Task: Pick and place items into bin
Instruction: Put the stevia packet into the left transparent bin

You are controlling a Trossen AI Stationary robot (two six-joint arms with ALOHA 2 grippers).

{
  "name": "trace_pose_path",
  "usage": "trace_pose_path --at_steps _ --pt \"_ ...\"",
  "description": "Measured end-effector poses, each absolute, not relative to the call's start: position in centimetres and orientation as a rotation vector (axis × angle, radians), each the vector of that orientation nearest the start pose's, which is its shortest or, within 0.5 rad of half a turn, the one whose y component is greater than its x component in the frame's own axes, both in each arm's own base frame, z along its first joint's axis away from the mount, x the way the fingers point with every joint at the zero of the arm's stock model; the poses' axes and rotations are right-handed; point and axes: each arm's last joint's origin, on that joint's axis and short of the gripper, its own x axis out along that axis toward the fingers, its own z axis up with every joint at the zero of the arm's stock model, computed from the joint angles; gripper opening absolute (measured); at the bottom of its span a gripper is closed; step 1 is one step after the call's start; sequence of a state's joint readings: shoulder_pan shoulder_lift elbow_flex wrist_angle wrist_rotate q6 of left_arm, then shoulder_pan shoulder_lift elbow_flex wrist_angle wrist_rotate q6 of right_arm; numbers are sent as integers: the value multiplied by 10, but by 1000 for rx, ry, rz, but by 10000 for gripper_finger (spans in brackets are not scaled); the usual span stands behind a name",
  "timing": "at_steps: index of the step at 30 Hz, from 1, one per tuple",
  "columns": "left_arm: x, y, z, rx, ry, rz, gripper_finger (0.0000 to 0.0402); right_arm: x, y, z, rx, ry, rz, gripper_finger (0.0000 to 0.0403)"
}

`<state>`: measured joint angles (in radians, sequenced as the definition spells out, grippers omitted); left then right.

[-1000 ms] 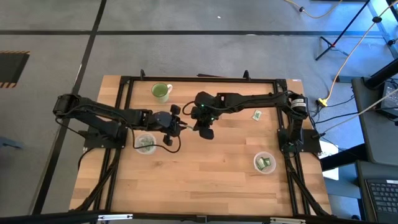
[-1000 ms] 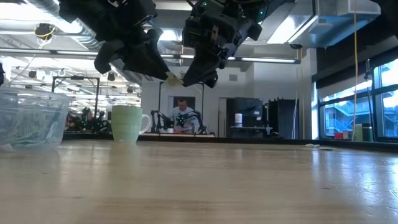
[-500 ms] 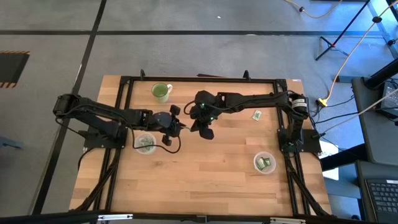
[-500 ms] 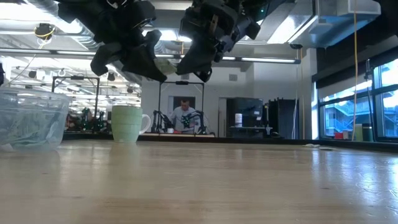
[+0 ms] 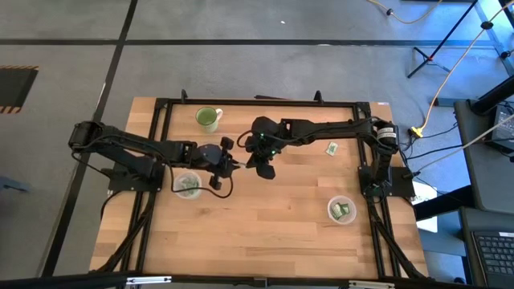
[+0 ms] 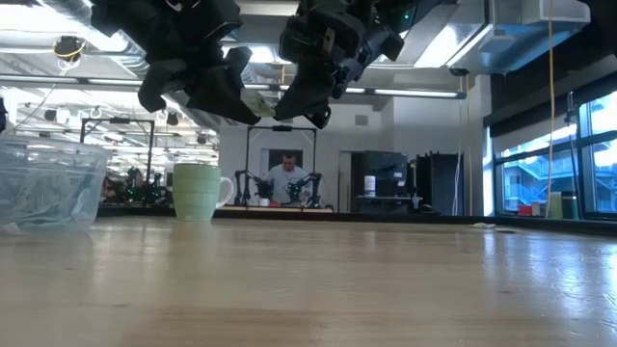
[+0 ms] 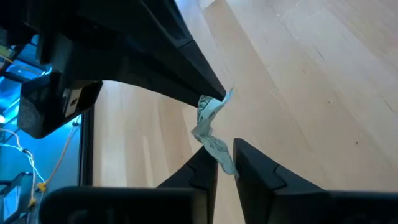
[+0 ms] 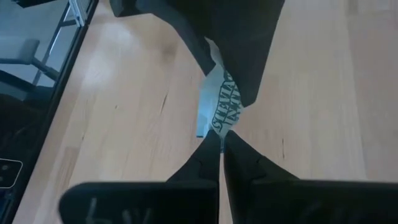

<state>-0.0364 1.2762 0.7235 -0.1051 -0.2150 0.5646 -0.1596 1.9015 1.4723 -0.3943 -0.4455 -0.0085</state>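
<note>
Right end effector (image 8: 221, 144) clamped on packet (image 8: 217, 106), mid-air handover.
Left end effector (image 7: 225, 163) slightly open at the same packet opposite; bin (image 5: 188, 185) lies beside it, partly filled; transfer unfinished.

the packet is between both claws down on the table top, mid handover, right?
Not on the table top. The low view shows the left claw and right claw meeting well above the wood, and both wrist views show the packet held in the air between them. The rest stands: the right claw pinches it, the left is slightly open at it, mid handover.
</note>
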Motion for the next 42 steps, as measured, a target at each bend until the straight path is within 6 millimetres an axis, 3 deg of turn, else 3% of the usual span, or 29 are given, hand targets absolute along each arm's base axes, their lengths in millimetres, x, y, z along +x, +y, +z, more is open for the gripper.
trace_pose_path --at_steps 17,30,35,38,42 --pt "260 -2 220 605 688 23 80 411 -53 234 249 826 271 6" --pt "260 -2 220 607 687 21 5 410 -53 233 259 843 269 6" --pt "260 -2 220 608 688 22 3 410 -53 233 260 843 268 7" --pt "260 -2 220 608 688 22 3 410 -53 233 260 841 268 21" --pt "260 -2 220 608 688 22 2 410 -52 233 262 846 268 68"
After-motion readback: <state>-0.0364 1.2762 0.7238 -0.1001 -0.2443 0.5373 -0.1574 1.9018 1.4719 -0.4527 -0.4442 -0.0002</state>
